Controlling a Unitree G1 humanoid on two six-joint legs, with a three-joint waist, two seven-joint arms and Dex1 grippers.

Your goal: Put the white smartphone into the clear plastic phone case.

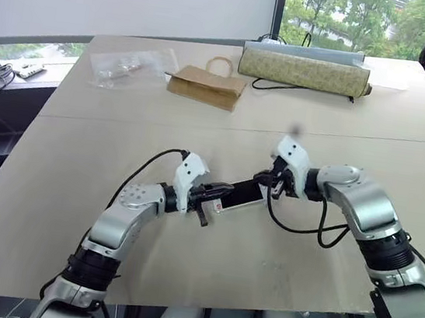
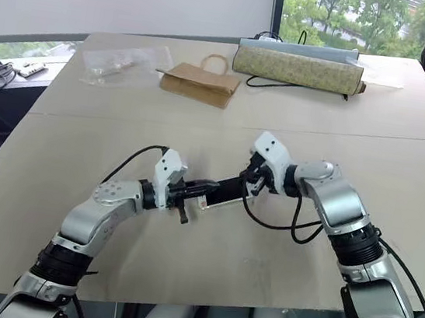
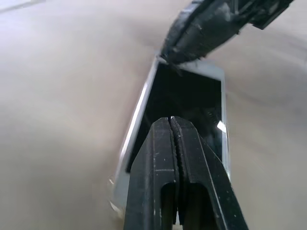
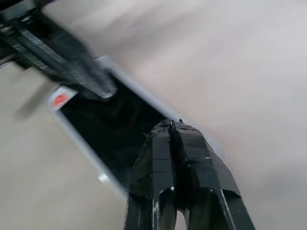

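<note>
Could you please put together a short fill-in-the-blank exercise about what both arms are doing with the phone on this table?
1. The white smartphone lies under the left gripper and the ____ gripper.
2. Both grippers' jaws are ____.
3. The brown paper bag lies on the table between the crinkly clear bag and the long ____.

Answers: right; shut; roll

The surface (image 1: 188, 226) is being viewed from above by both head eyes, facing forward-down. The white smartphone (image 3: 192, 103) is being framed super close from opposite ends by the wrist cams.
</note>
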